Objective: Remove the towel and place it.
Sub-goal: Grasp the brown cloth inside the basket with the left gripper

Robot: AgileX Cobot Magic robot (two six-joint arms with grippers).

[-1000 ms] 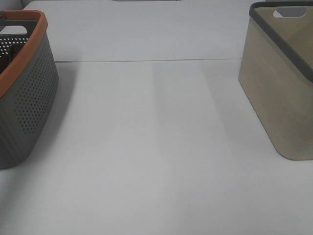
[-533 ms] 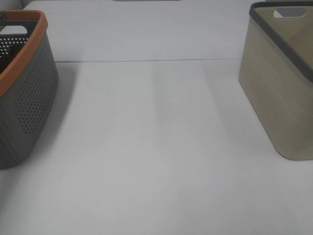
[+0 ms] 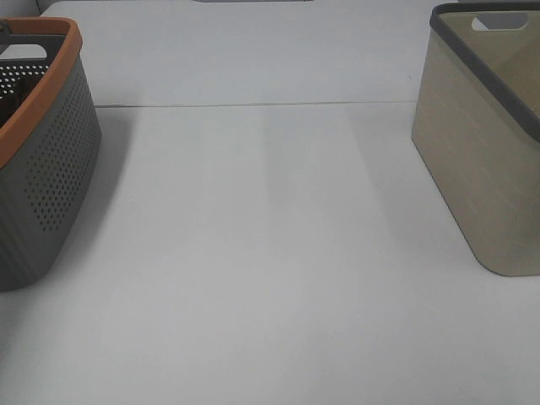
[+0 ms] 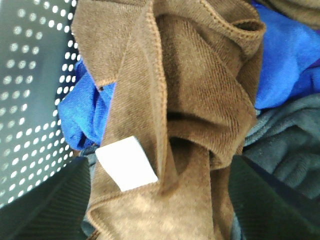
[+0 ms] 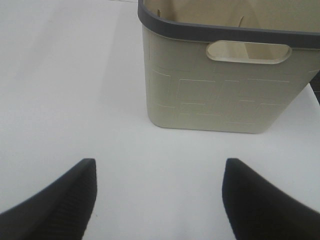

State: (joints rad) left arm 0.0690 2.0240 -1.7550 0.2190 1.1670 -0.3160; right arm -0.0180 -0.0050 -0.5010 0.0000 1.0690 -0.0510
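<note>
on the far left stands the grey basket (image 3: 42,160) with the orange rim. the towel (image 4: 190,95) lies inside it, crumpled on top of a blue cloth (image 4: 285,55) and a grey cloth (image 4: 287,150), with its white label (image 4: 127,162) facing up. your left hand (image 4: 160,170) hangs just over the towel with the fingers wide apart, one on each side of the brown folds, gripping nothing. the risk, i think, is here: if you close too deep, the fingers may pinch the blue or grey cloth together with the towel and drag it out. if you close too shallow, only a hem is caught and the towel can slip. in the middle is the white table (image 3: 270,253). on the right, your right hand (image 5: 160,165) is also spread apart and empty, above the table in front of the beige basket (image 5: 220,85).
</note>
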